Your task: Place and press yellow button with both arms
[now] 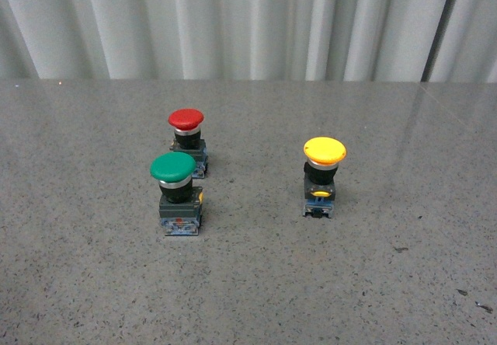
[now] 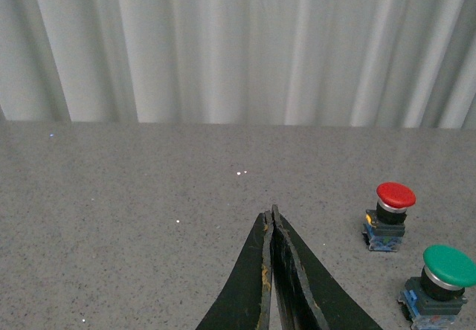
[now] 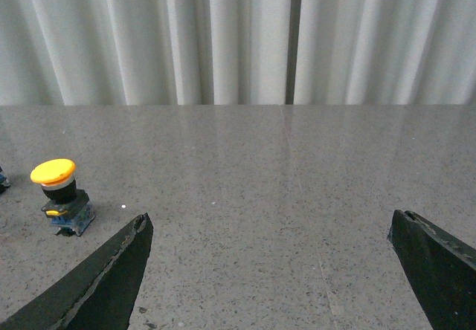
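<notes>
Yellow button (image 1: 324,175) stands upright right of frame centre, untouched. Right gripper (image 3: 269,222) gapes wide, left gripper (image 2: 272,222) is clenched empty; the open one should straddle the base (image 1: 318,205) squarely, below the cap (image 1: 324,151).

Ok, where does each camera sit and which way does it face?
Front: on the body, facing forward over the table; no arm shows.
Left wrist: on left arm, facing the curtain; red button, green button, shut left gripper.
Right wrist: on right arm, facing the curtain; yellow button, open right gripper.
Shared: the front view holds all three buttons too.
</notes>
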